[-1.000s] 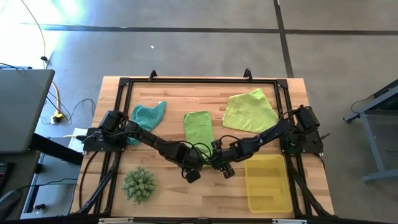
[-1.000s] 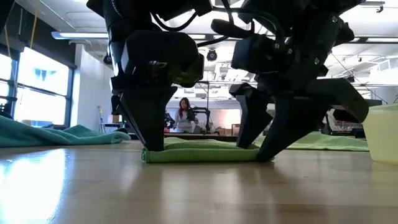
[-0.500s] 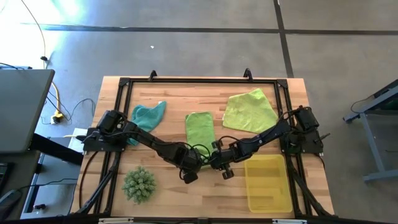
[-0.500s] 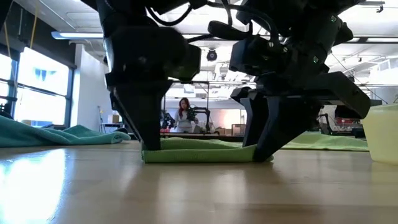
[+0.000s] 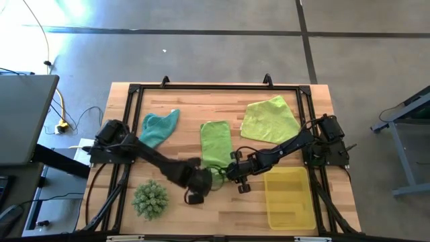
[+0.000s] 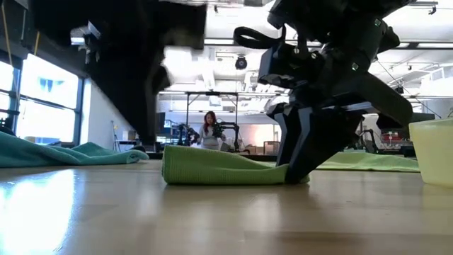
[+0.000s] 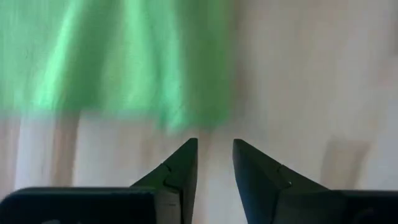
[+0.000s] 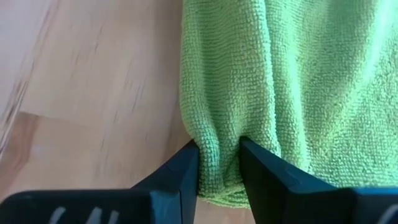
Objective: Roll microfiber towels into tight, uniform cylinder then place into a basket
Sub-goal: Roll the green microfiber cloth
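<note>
My right gripper [image 8: 219,163] pinches the near edge of the bright green towel [image 5: 215,141] at table centre to start its roll, while my left gripper [image 7: 214,163], fingers slightly apart and empty, sits just off that edge.

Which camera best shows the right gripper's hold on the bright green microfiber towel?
The right wrist view: the right gripper pinches the bright green microfiber towel at its edge, fabric bunched between the jaws. The low view shows the gripper at the towel's corner. The high view is too small. The left wrist view shows blurred towel, bare table and the left gripper's fingers.
</note>
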`<state>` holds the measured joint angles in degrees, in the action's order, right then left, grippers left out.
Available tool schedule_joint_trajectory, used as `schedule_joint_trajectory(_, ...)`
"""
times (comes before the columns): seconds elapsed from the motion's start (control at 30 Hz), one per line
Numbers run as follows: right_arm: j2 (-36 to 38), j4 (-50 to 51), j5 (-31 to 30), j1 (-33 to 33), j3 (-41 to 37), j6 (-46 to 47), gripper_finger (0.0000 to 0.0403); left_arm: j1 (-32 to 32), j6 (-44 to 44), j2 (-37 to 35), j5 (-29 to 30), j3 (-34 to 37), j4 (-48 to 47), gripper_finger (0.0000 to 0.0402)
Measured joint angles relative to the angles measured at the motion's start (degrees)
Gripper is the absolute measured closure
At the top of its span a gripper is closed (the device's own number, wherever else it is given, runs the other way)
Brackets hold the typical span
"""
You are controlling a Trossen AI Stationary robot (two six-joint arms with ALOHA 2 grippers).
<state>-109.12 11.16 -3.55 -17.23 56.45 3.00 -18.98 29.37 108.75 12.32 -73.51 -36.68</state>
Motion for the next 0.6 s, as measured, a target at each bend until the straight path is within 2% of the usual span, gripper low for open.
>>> schedule_joint_trajectory(0.07,0.0,-0.2,0.1,0.0,0.0,1.0,0.0300,-1.6,-2.6,0.8,2.9,0.0,2.2,0.0309)
schedule_joint_trajectory(0.27,0.0,-0.5,0.4,-0.2,-0.1,3.1,0.0300,-3.4,-9.0,3.9,5.4,0.0,9.1,0.0291)
schedule_joint_trajectory(0.6,0.0,-0.7,0.4,-0.5,-0.1,4.7,0.0300,-3.1,-13.8,5.7,15.0,0.1,7.7,0.0229)
